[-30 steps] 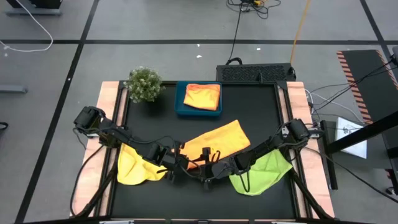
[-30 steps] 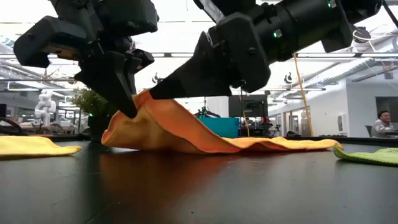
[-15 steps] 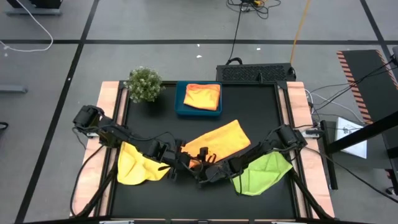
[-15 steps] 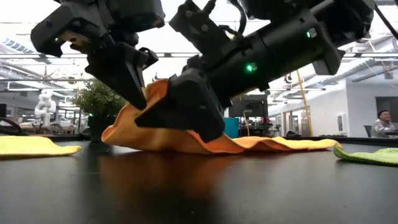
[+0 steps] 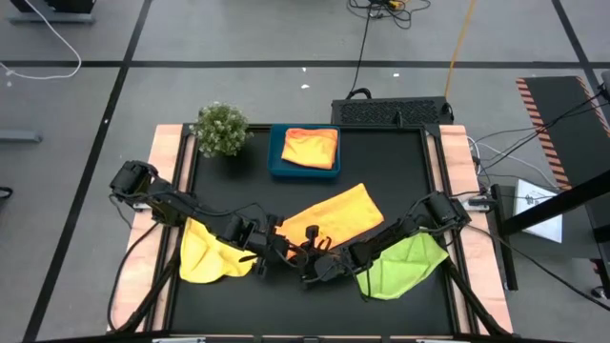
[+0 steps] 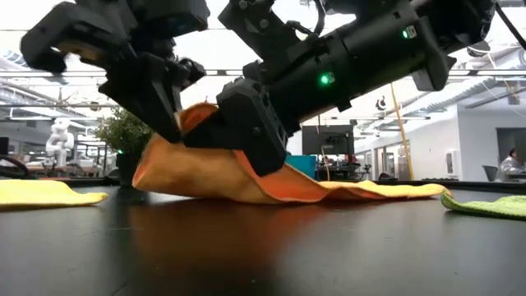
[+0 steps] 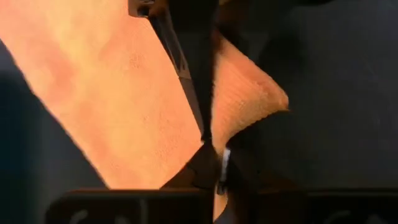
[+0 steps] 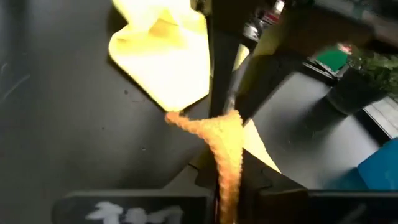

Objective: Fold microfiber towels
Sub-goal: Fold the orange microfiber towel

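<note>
An orange towel (image 5: 335, 213) lies mid-table, its near left end raised into a peak (image 6: 194, 115). My left gripper (image 5: 274, 244) is shut on that peak. My right gripper (image 5: 307, 259) is shut on the same raised end just beside it, on the side toward the table's right. A yellow towel (image 5: 204, 253) lies flat at the near left and a lime green towel (image 5: 400, 263) at the near right; no gripper touches either. My left gripper pinches the orange towel's raised near-left corner (image 7: 245, 102) between its two fingers, coming steeply from above. The corner stands lifted off the table while the rest of the towel lies flat behind it. My right gripper pinches the edge of the raised end (image 8: 225, 149) between its two fingers, coming nearly level from the table's right. The cloth runs as a thin ridge between the fingers. That end is held off the table; one layer or several, I cannot tell.
A blue tray (image 5: 276, 162) at the far middle holds a folded orange towel (image 5: 311, 148). A small green plant (image 5: 219, 129) stands at the far left. Wooden strips (image 5: 172, 191) border the black tabletop at left and right.
My right gripper has sunk and gone toward my left gripper, tipping nearer to level, and has shut on the orange towel's raised end. The towel's peak has stayed lifted in my left gripper.
</note>
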Robot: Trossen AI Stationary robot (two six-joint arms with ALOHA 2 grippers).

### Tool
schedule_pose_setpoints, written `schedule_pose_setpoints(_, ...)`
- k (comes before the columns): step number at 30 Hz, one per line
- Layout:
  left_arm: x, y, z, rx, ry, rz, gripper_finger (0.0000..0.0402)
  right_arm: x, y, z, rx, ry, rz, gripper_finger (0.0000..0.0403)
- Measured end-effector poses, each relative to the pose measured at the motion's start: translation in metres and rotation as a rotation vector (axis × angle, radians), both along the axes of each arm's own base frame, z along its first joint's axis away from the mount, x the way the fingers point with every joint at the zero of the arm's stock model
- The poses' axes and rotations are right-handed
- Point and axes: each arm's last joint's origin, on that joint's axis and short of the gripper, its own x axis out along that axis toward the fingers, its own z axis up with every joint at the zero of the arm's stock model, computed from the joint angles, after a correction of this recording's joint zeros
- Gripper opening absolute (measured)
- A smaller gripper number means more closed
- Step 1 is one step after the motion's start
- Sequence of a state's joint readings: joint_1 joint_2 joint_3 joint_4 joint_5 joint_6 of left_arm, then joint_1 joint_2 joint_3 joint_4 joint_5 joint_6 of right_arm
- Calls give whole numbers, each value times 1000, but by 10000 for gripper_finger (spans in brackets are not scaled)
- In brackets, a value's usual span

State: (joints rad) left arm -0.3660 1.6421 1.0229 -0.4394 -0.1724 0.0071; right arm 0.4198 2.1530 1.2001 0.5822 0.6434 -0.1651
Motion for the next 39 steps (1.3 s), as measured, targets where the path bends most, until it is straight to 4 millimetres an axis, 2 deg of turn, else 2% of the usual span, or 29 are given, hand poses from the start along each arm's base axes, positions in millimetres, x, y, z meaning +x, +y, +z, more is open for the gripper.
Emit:
schedule_pose_setpoints(4, -16, -1, 20, 93, -27, 9, 88, -1, 1, 1, 10, 13, 17, 2)
schedule_pose_setpoints(7, -30, -5, 34, 138, -58, 40, 126, -2, 0, 11, 34, -2, -7, 2)
schedule_pose_setpoints(11, -42, -19, 40, 146, -89, 40, 167, -4, -1, 21, 47, -27, -28, 1)
schedule_pose_setpoints(16, -54, -34, 15, 222, -79, 15, 192, -6, 1, 34, 71, -67, -24, 1)
schedule_pose_setpoints(19, -65, -31, -1, 297, -78, 56, 199, -6, 1, 34, 87, -66, -32, 1)
schedule_pose_setpoints(28, -81, -26, -36, 296, -141, 92, 200, -6, 1, 34, 92, -68, -35, 0)
schedule_pose_setpoints(39, -81, -26, -42, 274, -189, 103, 200, -6, 1, 35, 98, -72, -38, 0)
